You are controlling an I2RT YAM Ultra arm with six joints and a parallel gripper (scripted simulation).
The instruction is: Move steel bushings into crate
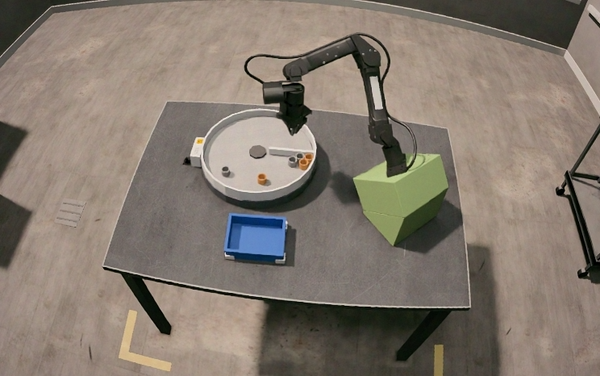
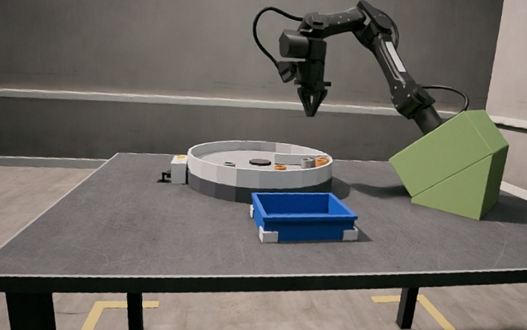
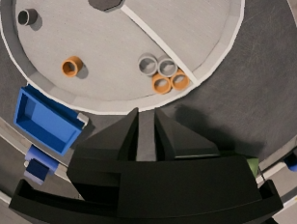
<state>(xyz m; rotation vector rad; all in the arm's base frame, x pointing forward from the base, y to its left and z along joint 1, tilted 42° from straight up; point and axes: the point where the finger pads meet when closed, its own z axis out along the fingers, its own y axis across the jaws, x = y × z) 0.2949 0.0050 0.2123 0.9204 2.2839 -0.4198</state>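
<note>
The round white turntable (image 1: 259, 152) holds several bushings. Two steel bushings (image 1: 292, 160) (image 1: 299, 156) and two orange ones (image 1: 303, 164) (image 1: 309, 156) cluster at its right rim beside a white divider bar (image 1: 285, 152). A third steel bushing (image 1: 226, 169) stands at the front left and an orange one (image 1: 262, 178) at the front. In the wrist view the steel pair (image 3: 157, 65) lies next to the orange pair (image 3: 171, 81). My gripper (image 1: 294, 129) (image 2: 311, 110) is partly open and empty, high above the turntable's far right edge. The blue crate (image 1: 256, 237) is empty in front of the turntable.
A green block (image 1: 405, 198) carries the arm's base at the table's right. A small white box (image 1: 197, 150) with a yellow mark sits against the turntable's left side. A dark octagonal hub (image 1: 257, 151) marks the turntable's middle.
</note>
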